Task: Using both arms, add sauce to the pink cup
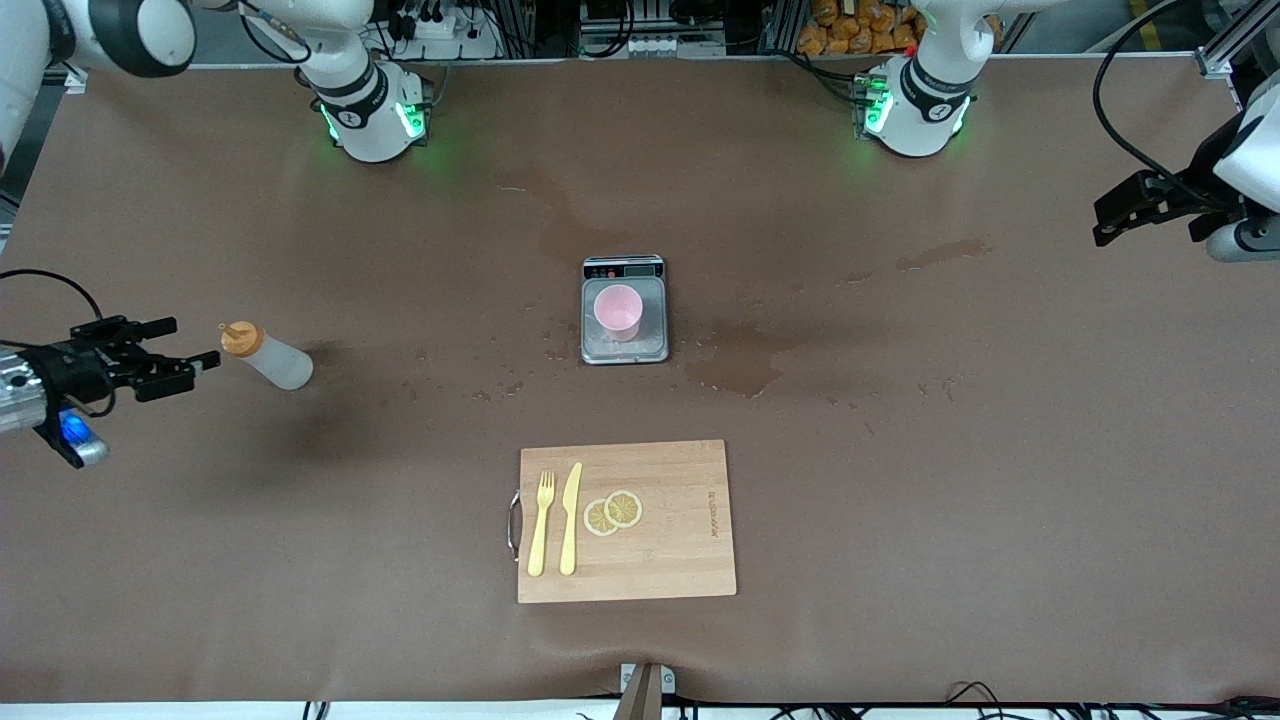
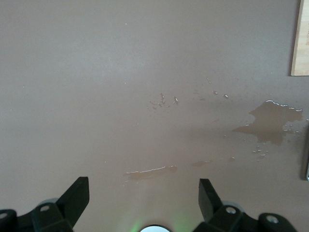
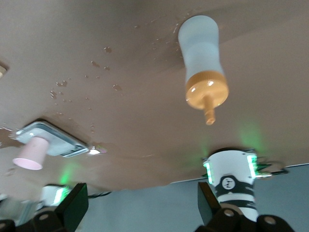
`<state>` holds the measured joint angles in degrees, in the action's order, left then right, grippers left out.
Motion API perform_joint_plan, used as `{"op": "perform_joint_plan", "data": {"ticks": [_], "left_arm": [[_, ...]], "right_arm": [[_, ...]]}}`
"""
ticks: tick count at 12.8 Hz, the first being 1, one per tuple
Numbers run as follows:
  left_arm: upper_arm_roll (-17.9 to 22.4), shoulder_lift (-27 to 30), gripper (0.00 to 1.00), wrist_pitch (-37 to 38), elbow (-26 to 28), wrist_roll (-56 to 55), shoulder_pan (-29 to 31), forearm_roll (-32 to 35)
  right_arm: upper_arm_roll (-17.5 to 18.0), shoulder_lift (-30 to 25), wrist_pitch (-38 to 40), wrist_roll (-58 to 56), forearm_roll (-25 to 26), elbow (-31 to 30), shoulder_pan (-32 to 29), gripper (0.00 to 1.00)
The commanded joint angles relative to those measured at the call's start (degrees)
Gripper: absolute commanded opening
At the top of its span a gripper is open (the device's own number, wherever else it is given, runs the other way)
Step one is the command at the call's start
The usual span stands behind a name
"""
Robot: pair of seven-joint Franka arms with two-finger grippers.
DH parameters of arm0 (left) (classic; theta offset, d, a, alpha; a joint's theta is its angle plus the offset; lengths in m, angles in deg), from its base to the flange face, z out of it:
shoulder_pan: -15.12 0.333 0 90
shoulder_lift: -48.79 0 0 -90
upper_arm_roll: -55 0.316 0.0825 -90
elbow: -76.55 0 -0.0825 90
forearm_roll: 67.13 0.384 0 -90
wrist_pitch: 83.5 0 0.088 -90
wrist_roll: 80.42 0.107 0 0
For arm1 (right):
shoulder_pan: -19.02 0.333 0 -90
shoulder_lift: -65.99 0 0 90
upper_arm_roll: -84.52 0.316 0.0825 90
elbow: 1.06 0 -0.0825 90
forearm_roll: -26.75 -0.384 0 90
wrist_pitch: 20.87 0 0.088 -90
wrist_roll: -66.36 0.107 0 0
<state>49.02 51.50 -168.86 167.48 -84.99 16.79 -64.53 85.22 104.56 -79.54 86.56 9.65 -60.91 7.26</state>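
1. Two claws are in view, and neither grips anything. The right claw (image 1: 205, 362) sits at the right arm's end of the worktop (image 1: 900, 450), fingers spread apart and released, just beside the sauce (image 1: 268, 357) but not touching it.
2. We see the sauce bottle standing on the worktop, its orange nozzle cap on top — in the right wrist view the sauce (image 3: 202, 67) shows whole up ahead of the right-hand finger, well clear of it.
3. The left claw (image 1: 1105, 228) waits over the left arm's end of the worktop; its wrist view shows the fingers (image 2: 77, 195) wide apart over bare brown surface with wet stains (image 2: 270, 121).
4. The pink cup (image 1: 618, 311) stands upright on the plate of a small scale (image 1: 624, 310) at the middle of the worktop, between the two arms' bases and well apart from the sauce. In the right wrist view we find the pink cup (image 3: 32, 153) on the scale (image 3: 53, 139) too.
5. Nearer to the front camera than the scale lies a wooden cutting board (image 1: 680, 560) — on it a yellow fork (image 1: 541, 522) and a yellow knife (image 1: 570, 518) lie side by side, with two lemon slices (image 1: 613, 513) overlapping just beside the knife.
6. Dark wet patches (image 1: 740, 365) mark the worktop near the scale, toward the left arm's end.
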Motion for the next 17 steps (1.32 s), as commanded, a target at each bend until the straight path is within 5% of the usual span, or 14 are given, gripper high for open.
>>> {"op": "perform_joint_plan", "data": {"ticks": [1,5,9,14,17], "left_arm": [[0.1,1.5,1.0,-0.2,1.2,1.1,0.2,-1.0],[-0.3,1.3,1.0,-0.2,1.0,0.8,0.2,-1.1],[-1.0,1.1,1.0,-0.3,0.6,0.9,-0.1,-0.9],[-1.3,0.8,1.0,-0.8,0.6,0.9,-0.1,-0.8],[-1.4,0.5,1.0,-0.8,0.6,0.9,-0.2,-0.8]], "right_arm": [[-0.2,-5.3,-0.6,0.8,2.9,-1.4,4.9,1.0],[-0.4,-10.3,-3.5,0.8,3.9,-2.7,9.6,1.0],[-0.3,-16.4,-9.2,0.1,10.1,-5.4,12.2,1.0],[-0.4,-33.2,-25.0,-9.1,10.2,-23.8,11.4,1.0],[-0.6,-39.1,-30.7,-12.4,10.3,-29.4,11.2,1.0]]}}
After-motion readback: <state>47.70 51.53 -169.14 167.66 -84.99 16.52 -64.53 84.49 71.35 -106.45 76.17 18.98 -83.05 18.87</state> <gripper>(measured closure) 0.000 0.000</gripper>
